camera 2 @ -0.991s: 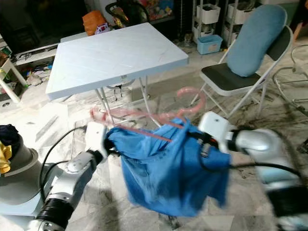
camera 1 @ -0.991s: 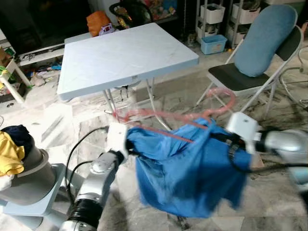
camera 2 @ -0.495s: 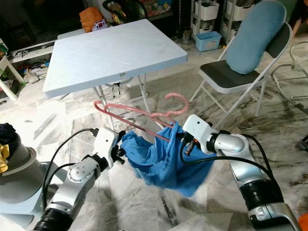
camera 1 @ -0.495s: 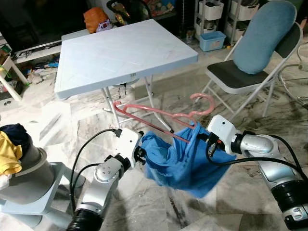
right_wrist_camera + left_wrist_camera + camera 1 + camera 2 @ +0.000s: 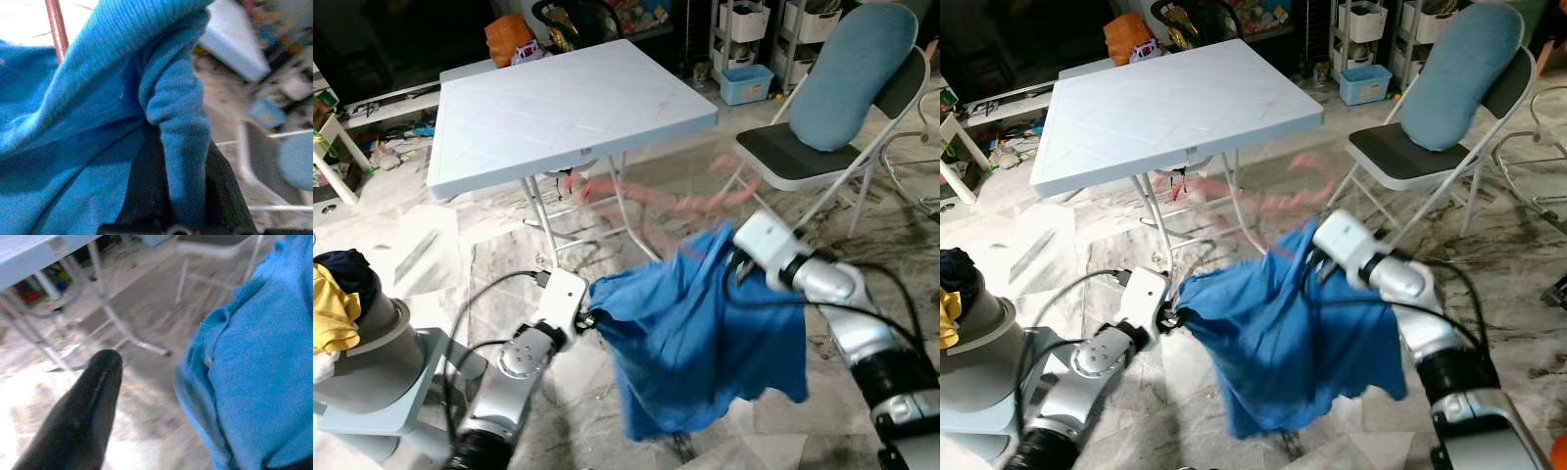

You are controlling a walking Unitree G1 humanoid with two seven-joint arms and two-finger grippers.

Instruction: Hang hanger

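Observation:
A blue shirt [image 5: 705, 338] hangs spread between my two grippers above the marble floor. My left gripper [image 5: 590, 315] holds its left edge low down; in the left wrist view one black finger [image 5: 83, 416] lies beside the blue cloth [image 5: 254, 377]. Higher up, my right gripper [image 5: 732, 262] is shut on a fold of the shirt [image 5: 178, 147], with dark fingers [image 5: 142, 196] on both sides of it. The pink hanger [image 5: 646, 196] is a blur above the shirt, in front of the table legs. Its rod [image 5: 56, 29] runs along the cloth's edge.
A light blue folding table [image 5: 558, 108] stands just behind the hanger. A folding chair with a blue cushion [image 5: 847, 93] is at the right. A grey basket with yellow and dark clothes [image 5: 342, 323] sits at my left. Bins and clutter line the back wall.
My right gripper has risen and the shirt now hangs longer and wider between the grippers. The pink hanger has swung upward and is blurred. The left gripper sits slightly lower.

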